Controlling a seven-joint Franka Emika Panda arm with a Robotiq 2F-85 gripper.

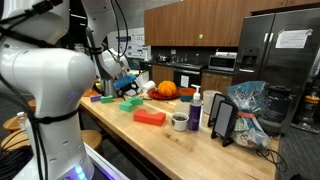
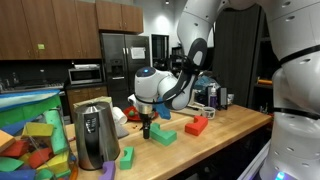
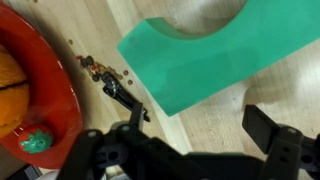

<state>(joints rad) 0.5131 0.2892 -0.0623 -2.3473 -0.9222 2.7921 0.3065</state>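
Note:
My gripper (image 3: pixel 196 140) is open and empty, pointing down just above the wooden counter (image 3: pixel 215 120). A green arch-shaped block (image 3: pixel 190 58) lies flat on the counter right in front of the open fingers, apart from them. In both exterior views the gripper (image 1: pixel 128 89) (image 2: pixel 146 127) hangs close beside this green block (image 1: pixel 130 104) (image 2: pixel 163 135). A red plate (image 3: pixel 55 85) with an orange pumpkin (image 3: pixel 8 90) and a small green piece (image 3: pixel 35 141) sits to the left in the wrist view.
A red block (image 1: pixel 149 117) (image 2: pixel 196 126) lies near the counter's front edge. A purple bottle (image 1: pixel 195 110), a small cup (image 1: pixel 179 122), a black stand (image 1: pixel 222 120) and a bag (image 1: pixel 247 104) stand at one end. A metal kettle (image 2: pixel 94 135) and a bin of toy blocks (image 2: pixel 30 140) stand at the other.

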